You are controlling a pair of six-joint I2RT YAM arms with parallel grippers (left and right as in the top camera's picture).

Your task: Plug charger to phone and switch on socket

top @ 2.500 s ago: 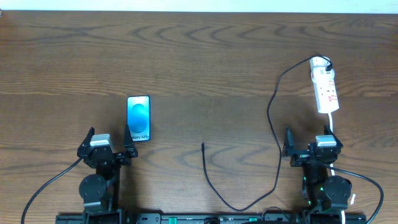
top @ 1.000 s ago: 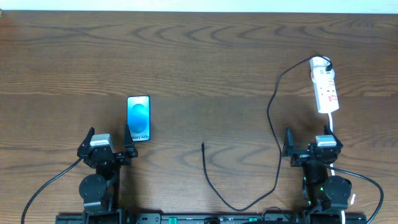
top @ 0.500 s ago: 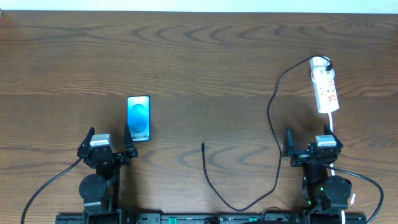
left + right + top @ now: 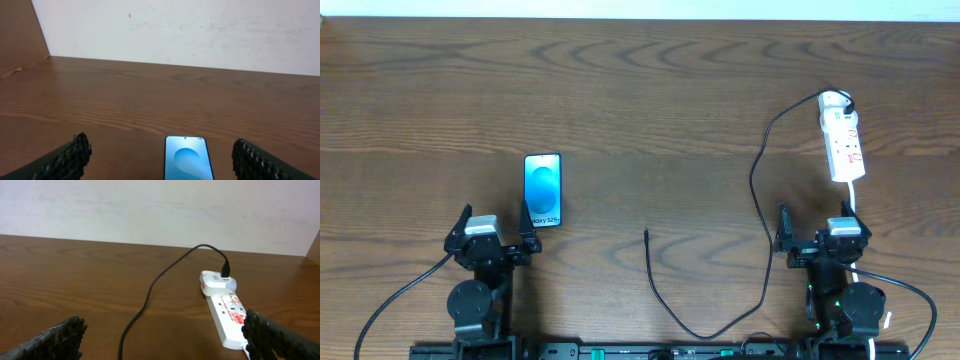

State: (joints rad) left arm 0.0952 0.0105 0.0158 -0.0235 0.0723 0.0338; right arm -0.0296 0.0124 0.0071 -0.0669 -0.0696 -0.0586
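Down at the near edge of the wood-grain table (image 4: 640, 90), left gripper (image 4: 496, 220) and right gripper (image 4: 817, 222) sit with jaws spread wide and empty, ribbed black pads (image 4: 70, 159) showing. The slim, glossy phone (image 4: 543, 190) lies flat just ahead of the left one. The thin black charger (image 4: 760, 200) snakes from the white oblong socket (image 4: 842, 140), far right, to its plug tip (image 4: 647, 235) mid-table.

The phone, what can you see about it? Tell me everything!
The phone is a slim black-edged rectangle with rounded corners. Its screen faces up, glowing bright blue with a darker blob and small text near one end. It lies flat on the wooden table, just ahead of the open left gripper. Only the table touches it; nothing is plugged in.
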